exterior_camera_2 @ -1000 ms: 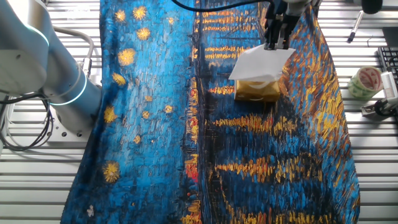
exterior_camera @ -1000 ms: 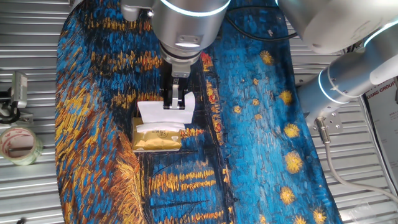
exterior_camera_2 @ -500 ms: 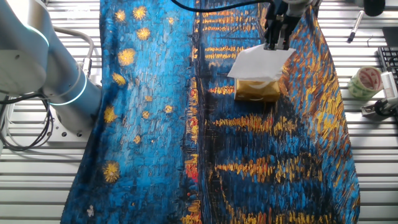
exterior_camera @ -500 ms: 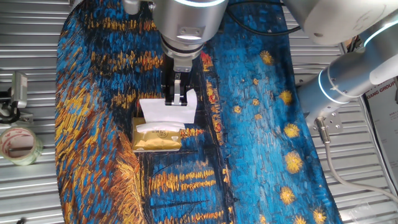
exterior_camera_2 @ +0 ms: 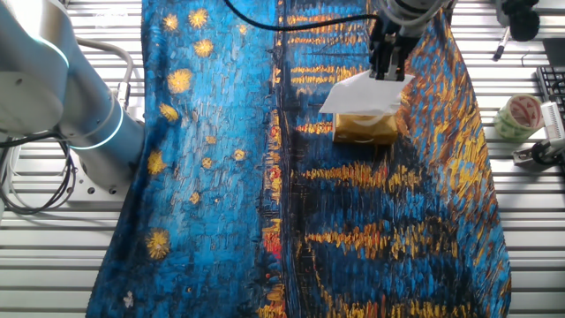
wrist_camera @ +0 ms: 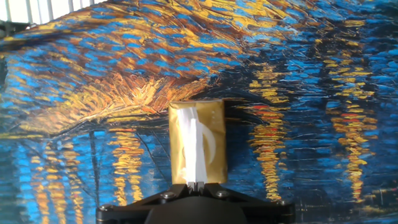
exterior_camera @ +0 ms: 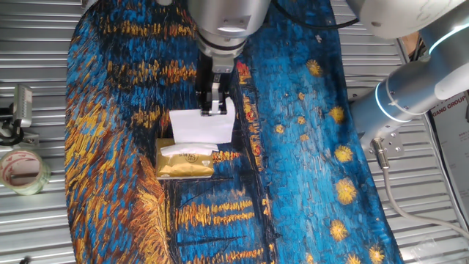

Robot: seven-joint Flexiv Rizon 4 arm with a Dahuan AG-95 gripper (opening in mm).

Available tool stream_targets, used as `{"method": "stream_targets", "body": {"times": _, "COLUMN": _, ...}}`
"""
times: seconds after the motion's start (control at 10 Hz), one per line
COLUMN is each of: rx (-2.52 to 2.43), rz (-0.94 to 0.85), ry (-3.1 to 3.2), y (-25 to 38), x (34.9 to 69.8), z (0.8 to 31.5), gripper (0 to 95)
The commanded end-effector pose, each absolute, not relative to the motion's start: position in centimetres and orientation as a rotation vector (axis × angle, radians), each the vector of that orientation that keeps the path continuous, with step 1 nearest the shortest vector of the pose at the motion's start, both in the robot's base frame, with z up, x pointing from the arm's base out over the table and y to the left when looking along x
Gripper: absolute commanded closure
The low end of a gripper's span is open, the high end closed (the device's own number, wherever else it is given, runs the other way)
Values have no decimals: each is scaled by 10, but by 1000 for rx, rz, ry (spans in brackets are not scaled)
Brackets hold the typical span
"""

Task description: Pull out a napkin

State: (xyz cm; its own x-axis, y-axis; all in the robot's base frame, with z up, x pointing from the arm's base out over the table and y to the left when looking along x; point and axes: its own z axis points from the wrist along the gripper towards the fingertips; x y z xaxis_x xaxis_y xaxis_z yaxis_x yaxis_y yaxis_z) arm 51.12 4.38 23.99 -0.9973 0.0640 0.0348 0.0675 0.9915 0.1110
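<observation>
Jaws pinched together on the top edge of the napkin (exterior_camera: 201,126); gripper (exterior_camera: 213,110) hangs over the gold packet (exterior_camera: 185,160), finger tips pointing straight down at it.

Napkin out: a white sheet hanging from the jaws, its lower edge hanging free above the packet. From the other fixed view the sheet (exterior_camera_2: 360,95) fans out below the gripper (exterior_camera_2: 387,72), sloping to the packet (exterior_camera_2: 365,129) beneath.

Packet sits on the painted cloth (exterior_camera: 308,169) over the counter, left of the cloth's middle in one fixed view, well in from its edges.

Hand view: sheet (wrist_camera: 194,149) seen edge-on, a thin white strip running lengthwise down the packet (wrist_camera: 214,140), right under the jaws.

Key relation: packet lies directly below the jaws, sheet hanging loose between them. Judgement: further travel up and away should carry the free sheet clear of the packet.
</observation>
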Motion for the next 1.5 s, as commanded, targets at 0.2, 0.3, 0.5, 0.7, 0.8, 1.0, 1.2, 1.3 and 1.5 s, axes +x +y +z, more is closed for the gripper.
{"method": "stream_targets", "body": {"times": 0.2, "rx": -107, "rz": -179, "ry": -3101, "y": 43, "x": 512, "z": 240, "gripper": 950}}
{"method": "stream_targets", "body": {"times": 0.3, "rx": -106, "rz": -181, "ry": -3102, "y": 41, "x": 511, "z": 240, "gripper": 950}}
{"method": "stream_targets", "body": {"times": 0.5, "rx": -93, "rz": -192, "ry": -3107, "y": 37, "x": 507, "z": 239, "gripper": 950}}
{"method": "stream_targets", "body": {"times": 0.7, "rx": -62, "rz": -195, "ry": -3115, "y": 28, "x": 499, "z": 235, "gripper": 950}}
{"method": "stream_targets", "body": {"times": 0.8, "rx": -60, "rz": -194, "ry": -3116, "y": 26, "x": 498, "z": 234, "gripper": 950}}
{"method": "stream_targets", "body": {"times": 1.0, "rx": -54, "rz": -196, "ry": -3122, "y": 21, "x": 494, "z": 232, "gripper": 950}}
{"method": "stream_targets", "body": {"times": 1.2, "rx": -29, "rz": -194, "ry": -3121, "y": 16, "x": 498, "z": 229, "gripper": 950}}
{"method": "stream_targets", "body": {"times": 1.3, "rx": -18, "rz": -176, "ry": -3133, "y": 13, "x": 500, "z": 226, "gripper": 950}}
{"method": "stream_targets", "body": {"times": 1.5, "rx": -7, "rz": -99, "ry": -3168, "y": 11, "x": 502, "z": 224, "gripper": 950}}
